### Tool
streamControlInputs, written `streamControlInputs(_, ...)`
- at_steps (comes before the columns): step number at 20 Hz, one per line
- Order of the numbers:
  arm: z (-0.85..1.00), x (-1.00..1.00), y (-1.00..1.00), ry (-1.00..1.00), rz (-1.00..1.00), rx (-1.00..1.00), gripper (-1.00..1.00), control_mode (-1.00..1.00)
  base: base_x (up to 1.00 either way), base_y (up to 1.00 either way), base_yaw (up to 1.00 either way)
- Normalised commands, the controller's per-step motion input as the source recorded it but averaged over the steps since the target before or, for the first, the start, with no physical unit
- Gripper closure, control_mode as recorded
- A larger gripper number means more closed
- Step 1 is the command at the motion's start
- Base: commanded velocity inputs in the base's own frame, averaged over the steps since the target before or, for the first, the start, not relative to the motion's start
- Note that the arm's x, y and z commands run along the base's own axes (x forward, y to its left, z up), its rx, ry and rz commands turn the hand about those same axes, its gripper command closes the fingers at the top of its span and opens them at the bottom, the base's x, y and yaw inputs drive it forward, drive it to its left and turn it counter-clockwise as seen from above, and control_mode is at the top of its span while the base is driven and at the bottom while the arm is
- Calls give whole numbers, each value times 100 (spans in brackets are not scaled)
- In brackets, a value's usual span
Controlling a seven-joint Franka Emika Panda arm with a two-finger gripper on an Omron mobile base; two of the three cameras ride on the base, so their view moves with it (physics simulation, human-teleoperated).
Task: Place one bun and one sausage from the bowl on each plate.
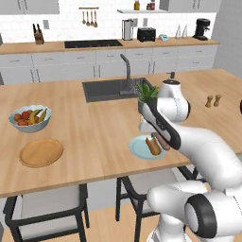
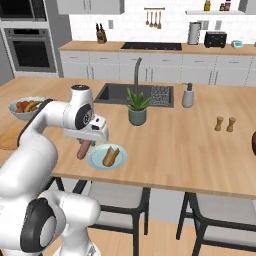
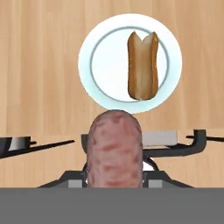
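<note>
My gripper (image 2: 85,144) is shut on a reddish-brown sausage (image 2: 82,149), which hangs roughly level well above the counter. The sausage (image 3: 114,148) fills the near part of the hand view. It hangs at the near-left rim of the pale blue-green plate (image 2: 98,163), apart from it. On that plate (image 3: 100,52) lies one golden bun (image 3: 142,65), split along its top. From the left base view, the sausage (image 1: 159,141) hangs beside the bun (image 1: 151,146). The tan-orange plate (image 1: 41,152) lies bare at the island's left. A dark brown sliver, perhaps the bowl (image 2: 254,142), shows at the right edge.
A pale blue-grey fruit bowl (image 1: 30,118) stands behind the tan-orange plate. A potted plant (image 2: 137,112), the sink (image 1: 111,89) and a soap dispenser (image 2: 188,95) sit behind the blue-green plate. Two shakers (image 2: 224,124) stand to the right. Chairs (image 1: 47,208) tuck under the island's near edge.
</note>
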Motion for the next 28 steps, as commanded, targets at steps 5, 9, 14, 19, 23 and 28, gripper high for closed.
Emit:
streamControlInputs(5,-28,100,48,0,-4,-1,100,-100,0,0,0)
streamControlInputs(9,-53,94,3,0,-4,0,100,-100,0,0,0)
streamControlInputs(14,-67,58,0,0,-3,0,100,-100,0,0,0)
streamControlInputs(19,-56,28,-1,2,0,0,100,-100,0,0,0)
streamControlInputs(23,-51,2,-13,1,0,0,100,-100,0,0,0)
streamControlInputs(28,-33,1,-3,0,0,0,100,-100,0,0,0)
